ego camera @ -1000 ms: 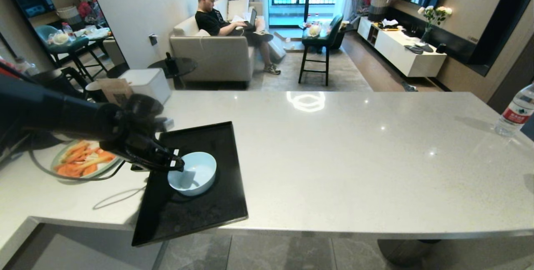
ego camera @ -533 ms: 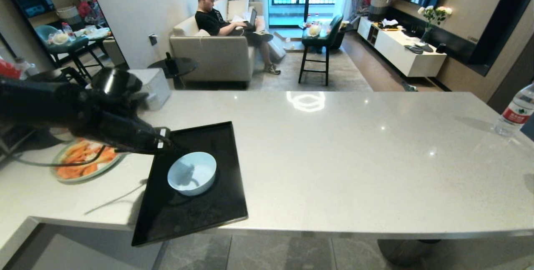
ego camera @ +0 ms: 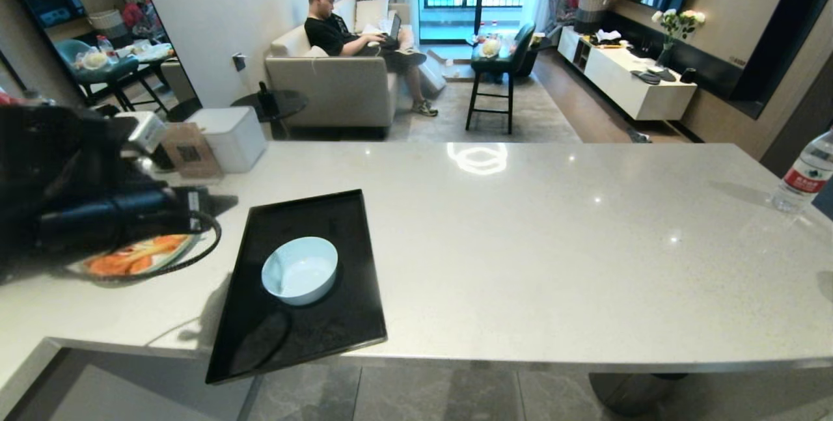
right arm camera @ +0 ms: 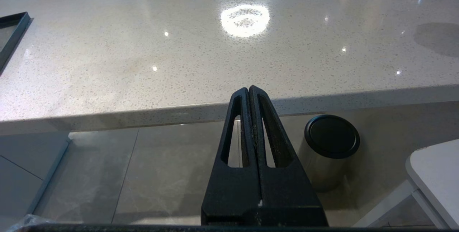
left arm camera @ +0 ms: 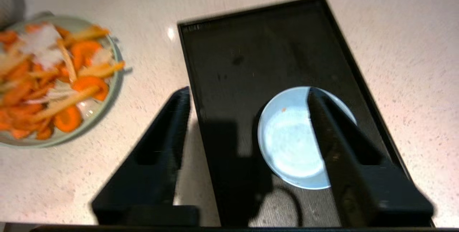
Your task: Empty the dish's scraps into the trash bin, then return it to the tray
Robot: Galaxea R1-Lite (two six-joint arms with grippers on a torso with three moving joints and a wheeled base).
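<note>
one dish (ego camera: 300, 271) sits on the tray (ego camera: 338, 336), to the right of the empty, spread left gripper (left arm camera: 247, 95); right gripper (right arm camera: 250, 92) clenched, farther off.

The head view looks forward and down across the bench (ego camera: 520, 245) from above its near edge, tray (ego camera: 306, 336) at seven o'clock. The left wrist view hangs closer, looking down on that same tray (left arm camera: 251, 45). The right wrist view sits low before the bench (right arm camera: 179, 63), facing twelve o'clock along its top.
</note>
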